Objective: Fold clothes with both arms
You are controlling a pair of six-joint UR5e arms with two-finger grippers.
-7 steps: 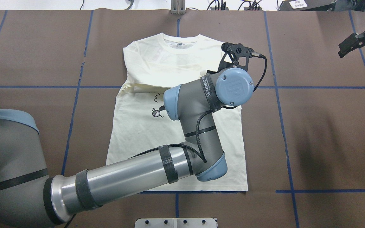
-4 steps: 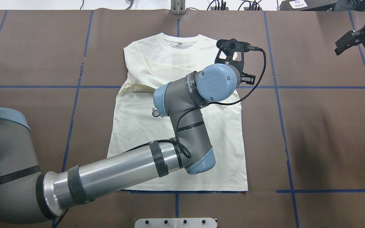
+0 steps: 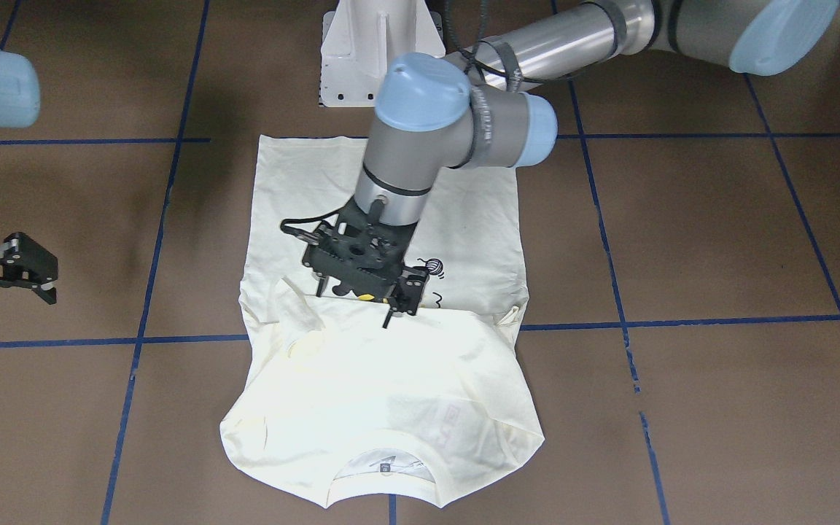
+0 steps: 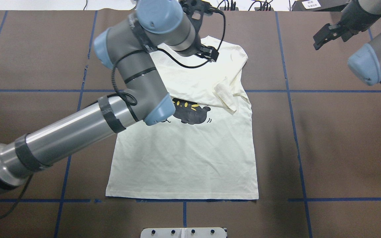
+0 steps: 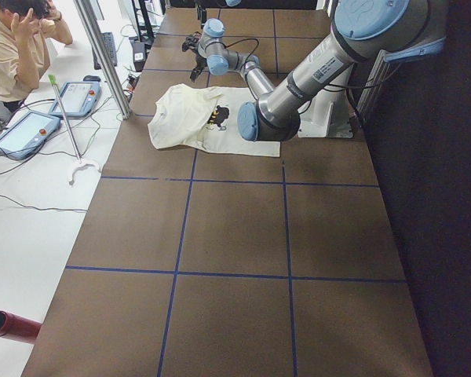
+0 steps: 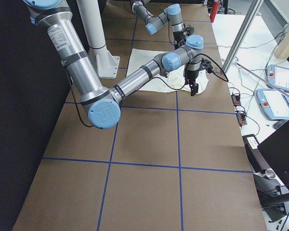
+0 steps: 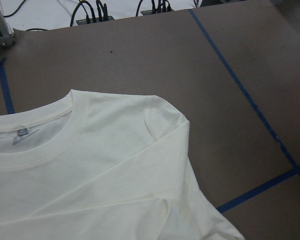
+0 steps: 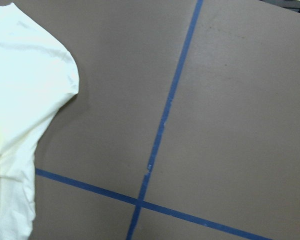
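**Sleeve turned in, body not yet folded**

The shirt [image 4: 184, 158] lies flat in the middle of the desk [image 4: 336, 132], print side up, with the collar [image 7: 45, 130] toward the far edge and the hem [image 4: 184, 198] toward the robot. The sleeve [image 4: 225, 94] on the robot's right side is laid inward across the chest, above the cat print [image 4: 190, 114]. The other sleeve is mostly hidden under the left arm, so its state is not sure. The body is at full length, so the fold of hem to collar seems to remain.

The left gripper [image 3: 353, 302] hovers over the shirt, its jaws apart and with no cloth between them. The right gripper [image 3: 44, 273] waits well apart from the shirt, its jaws spread too and empty.

Bare desk lies on both sides of the shirt. Behind the collar the desk edge and some cables [image 7: 90, 12] are near.
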